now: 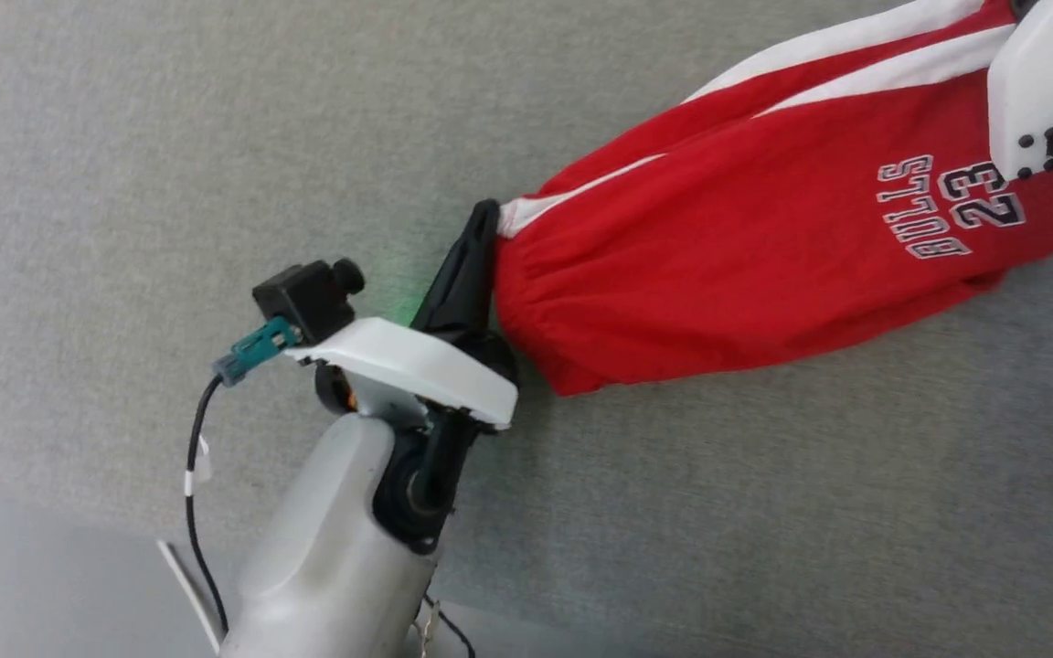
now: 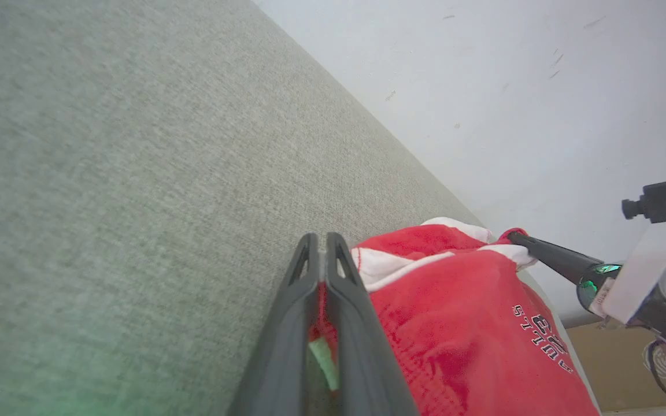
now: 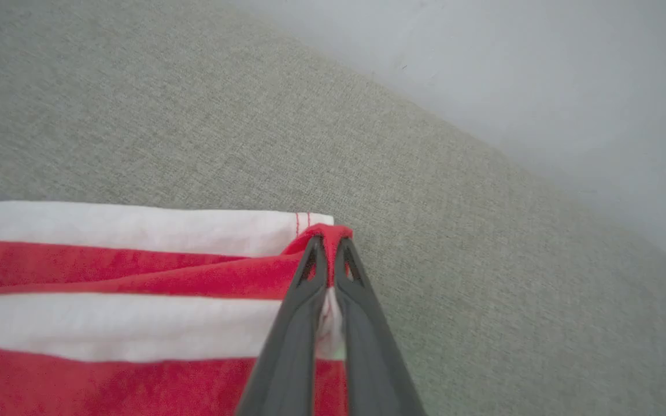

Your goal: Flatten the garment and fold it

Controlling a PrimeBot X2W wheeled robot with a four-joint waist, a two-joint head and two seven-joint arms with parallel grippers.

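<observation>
The red shorts with white side stripes lie stretched across the grey cloth surface from the middle to the upper right, "BULLS 23" lettering facing up. My left gripper is shut on the gathered waistband end; in the left wrist view red fabric is pinched between its closed fingers. My right gripper is shut on the red hem corner of the shorts beside the white trim. The right arm's white shell covers the hem end in the head view.
The grey fabric-covered table extends far to the left and front. Its front edge runs at the lower left over pale floor. A black cable hangs from the left wrist camera. A pale wall or floor lies beyond the table's far edge.
</observation>
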